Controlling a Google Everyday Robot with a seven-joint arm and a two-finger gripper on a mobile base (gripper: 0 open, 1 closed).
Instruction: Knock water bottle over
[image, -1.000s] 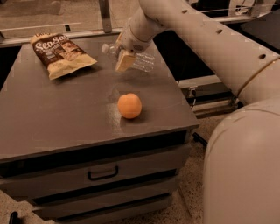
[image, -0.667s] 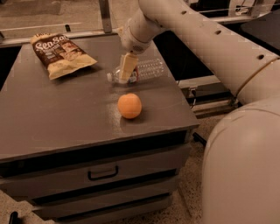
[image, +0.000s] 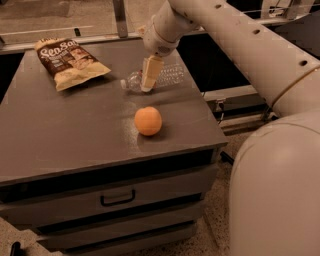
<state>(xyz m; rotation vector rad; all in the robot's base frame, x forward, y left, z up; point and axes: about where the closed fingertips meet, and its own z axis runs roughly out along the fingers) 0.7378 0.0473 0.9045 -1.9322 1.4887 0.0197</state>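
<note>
The water bottle (image: 172, 75) is clear ribbed plastic and lies on its side near the far right of the grey table (image: 70, 135). Its cap end (image: 124, 84) points left. My gripper (image: 148, 84) points down in front of the bottle's middle, touching or just in front of it, and hides part of the bottle. The white arm (image: 225, 30) reaches in from the upper right.
An orange (image: 148, 120) sits on the table just in front of the bottle. A brown-and-cream snack bag (image: 67, 61) lies at the far left. The table's right edge is close to the bottle. Drawers with a handle (image: 117, 198) are below.
The bottle went from tilted at the gripper to lying flat on the table, cap to the left. The gripper stayed at about the same height and opened wider.
</note>
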